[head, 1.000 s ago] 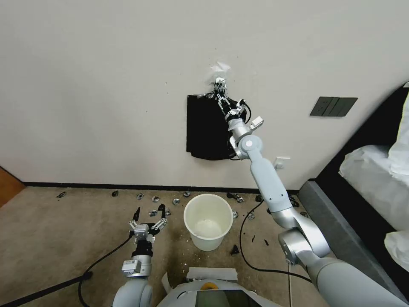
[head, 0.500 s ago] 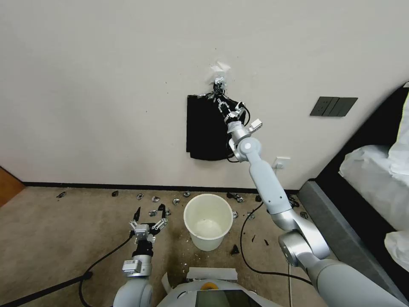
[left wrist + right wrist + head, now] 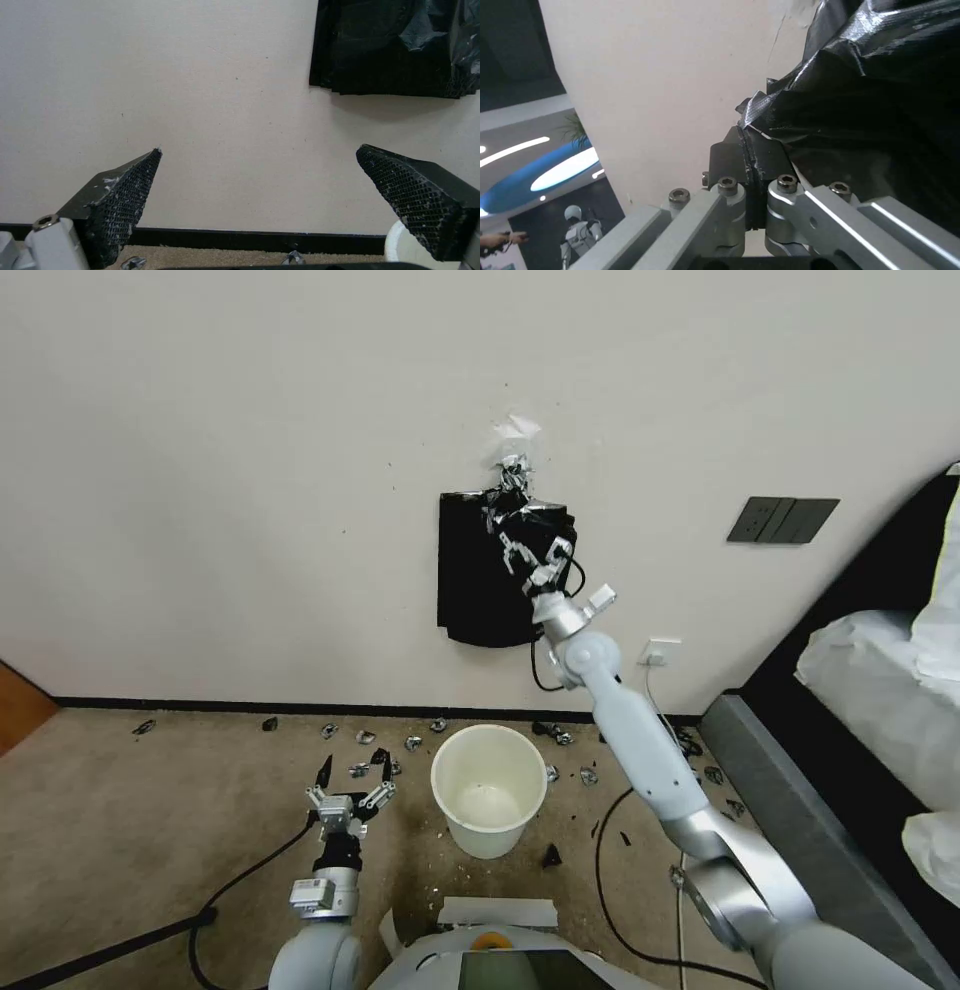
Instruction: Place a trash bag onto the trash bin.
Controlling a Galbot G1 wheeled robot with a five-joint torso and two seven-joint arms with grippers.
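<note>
Trash bag (image 3: pixel 535 532) is pinched by the right gripper (image 3: pixel 520 553) high against the far wall, just in front of the flat black bag stack (image 3: pixel 475 580) that hangs from a metal clip (image 3: pixel 513 475); one sheet bulges away from the stack but looks not yet free of it. The trash bin (image 3: pixel 489 788) stands bare on the carpet (image 3: pixel 150 810) below, near the robot, so by my reading the task is in its early part: pulling the bag loose, opening it and fitting it over the rim are all left. The left gripper (image 3: pixel 349 782) waits low, to the left of the bin, jaws spread wide and holding nothing. The right wrist view gives what the head view cannot: the pads (image 3: pixel 730 153) pressed together on a crinkled fold of film. The left wrist view shows the stack's layered lower edge.
</note>
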